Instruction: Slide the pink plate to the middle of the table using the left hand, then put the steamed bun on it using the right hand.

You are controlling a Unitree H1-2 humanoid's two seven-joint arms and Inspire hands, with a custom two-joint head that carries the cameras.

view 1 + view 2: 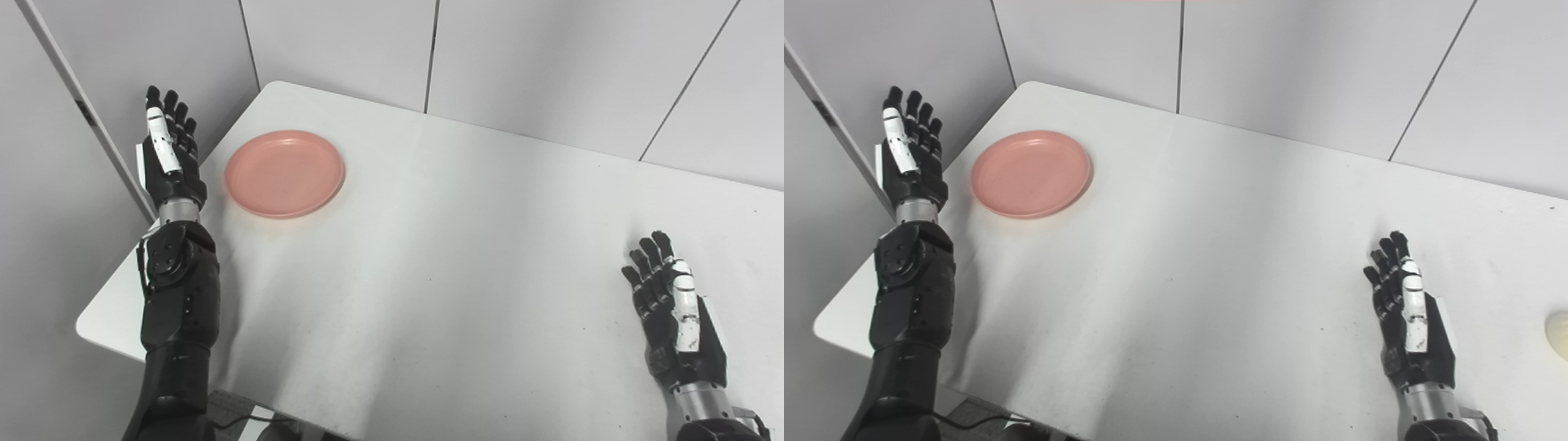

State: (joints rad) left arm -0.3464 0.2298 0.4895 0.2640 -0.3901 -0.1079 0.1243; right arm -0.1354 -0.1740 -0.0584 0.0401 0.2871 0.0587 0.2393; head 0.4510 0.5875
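Observation:
A pink plate [284, 173] lies empty on the white table [465, 257] near its far left corner. My left hand [170, 153] is open, fingers straight and pointing away, raised at the table's left edge just left of the plate and not touching it. My right hand [674, 312] is open and empty, fingers straight, over the table's right front part. The steamed bun [1558, 334], pale cream, shows only as a sliver at the right edge of the right eye view, to the right of my right hand [1409, 318].
Grey wall panels [520, 55] stand close behind the table and along its left side [55, 153]. The table's left edge [116, 275] runs under my left forearm. A dark cable [239, 422] hangs below the front edge.

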